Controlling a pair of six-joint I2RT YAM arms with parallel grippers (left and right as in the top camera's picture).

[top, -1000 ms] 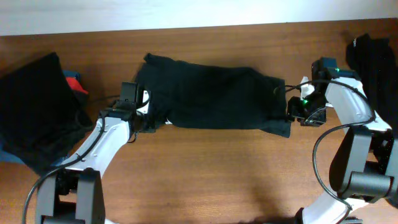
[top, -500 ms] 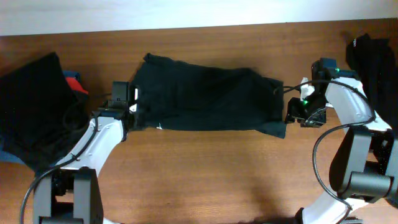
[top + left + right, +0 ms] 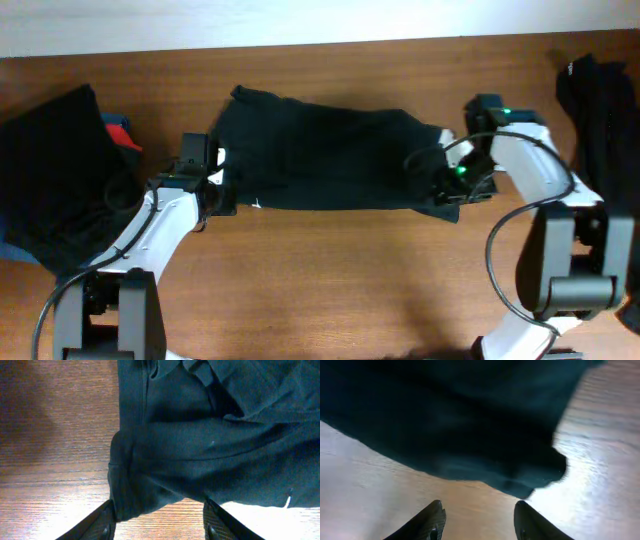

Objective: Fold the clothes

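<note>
The surface is brown wood with the grain running side to side, glossy enough to throw pale glare in both wrist views. Along its far edge runs a white strip of wall; I see nothing more of the room.

I count three lots of black fabric. The black shirt lies stretched crosswise in the middle of the surface, rumpled, between my two arms. A second dark heap sits at the left edge, with one red item beside it and a sliver of blue under it. A third dark garment lies at the right edge.

The left hand is spread, and the shirt's bunched corner lies just in front of its two fingers; I cannot tell if they touch it. The right hand is spread too, with bare wood between its fingers and the shirt's other end just ahead, unpinched.

The only marking is one small white fleck near the shirt's near edge, too small to read. Two green lights glow on the right arm.
</note>
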